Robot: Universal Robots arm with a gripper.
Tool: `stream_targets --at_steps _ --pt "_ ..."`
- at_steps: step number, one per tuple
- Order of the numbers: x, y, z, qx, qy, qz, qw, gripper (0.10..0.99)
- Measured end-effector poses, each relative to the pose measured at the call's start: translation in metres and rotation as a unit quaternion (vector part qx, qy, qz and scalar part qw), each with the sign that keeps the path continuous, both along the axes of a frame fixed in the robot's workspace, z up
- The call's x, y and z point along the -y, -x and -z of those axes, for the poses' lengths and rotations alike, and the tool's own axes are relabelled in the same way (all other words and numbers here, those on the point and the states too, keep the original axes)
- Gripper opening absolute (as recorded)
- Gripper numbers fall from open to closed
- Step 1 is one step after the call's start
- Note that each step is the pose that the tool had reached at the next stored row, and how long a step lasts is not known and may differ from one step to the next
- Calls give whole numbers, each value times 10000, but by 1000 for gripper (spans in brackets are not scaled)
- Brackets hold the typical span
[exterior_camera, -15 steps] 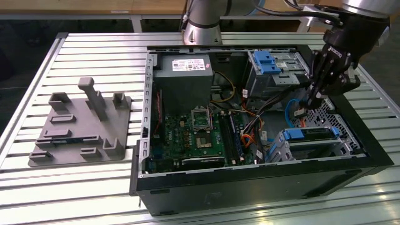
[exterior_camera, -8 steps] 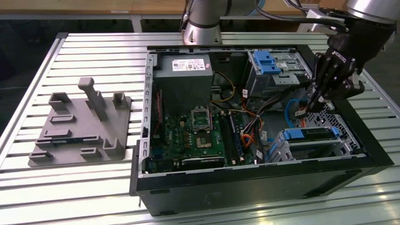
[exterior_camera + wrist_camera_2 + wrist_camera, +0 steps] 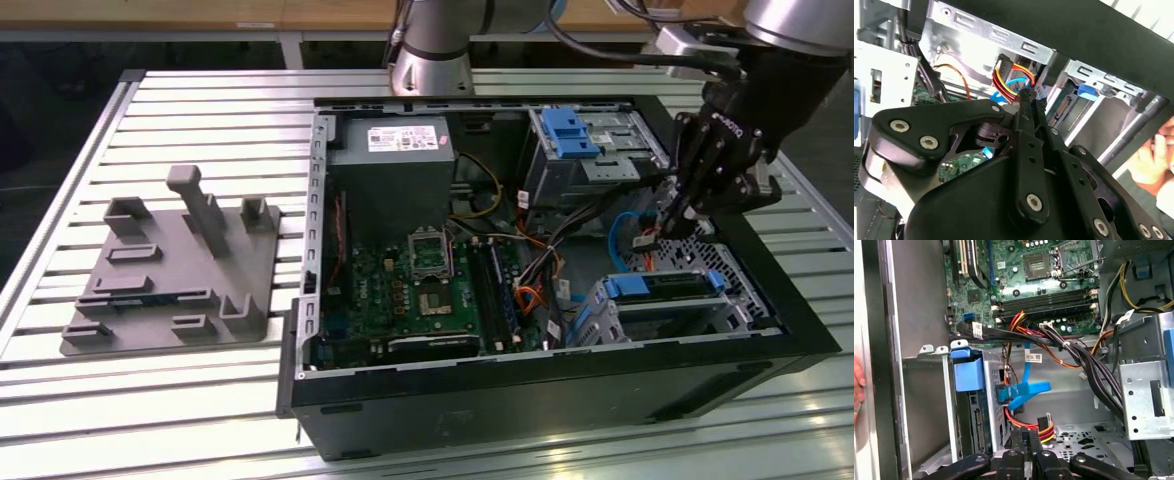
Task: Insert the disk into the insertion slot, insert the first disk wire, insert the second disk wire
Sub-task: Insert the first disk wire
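Observation:
The disk (image 3: pixel 661 286), silver in its blue carrier, lies inside the insertion slot (image 3: pixel 738 285), the grey perforated cage at the open case's near corner on the exterior view's right. My gripper (image 3: pixel 657 232) hangs just beyond the cage, shut on the first disk wire (image 3: pixel 1030 422), a red, orange and yellow bundle. Its black plug (image 3: pixel 1004 64) sticks out past the fingertips (image 3: pixel 1026 100). In the first wrist view the gripper (image 3: pixel 1024 437) sits beside the disk's rear edge (image 3: pixel 978 425). The second disk wire (image 3: pixel 1026 389), flat and light blue, folds across just beyond, its dark plug against the disk's rear.
Thick black cable bundles (image 3: pixel 1089 365) cross the case floor near the gripper. The grey bay with a blue latch (image 3: pixel 574 135), the power supply (image 3: pixel 394 140) and the motherboard (image 3: pixel 414 290) surround it. A grey fixture (image 3: pixel 174 260) lies on the slatted table. A person's hand (image 3: pixel 858 382) rests by the case wall.

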State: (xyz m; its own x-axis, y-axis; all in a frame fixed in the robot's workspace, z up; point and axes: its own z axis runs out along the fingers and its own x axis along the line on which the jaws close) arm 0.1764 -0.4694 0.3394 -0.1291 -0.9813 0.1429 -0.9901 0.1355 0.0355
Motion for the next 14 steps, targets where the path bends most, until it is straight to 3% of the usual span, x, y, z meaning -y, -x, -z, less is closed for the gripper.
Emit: stream_targets --at_steps 3,6,8,14 --pt "41 0 0 1 -244 0 9997 161" --pt "94 0 0 1 -376 0 9993 161" --pt "131 0 -3 1 -413 0 9991 161" --pt "204 5 -57 1 -436 -2 9990 161"
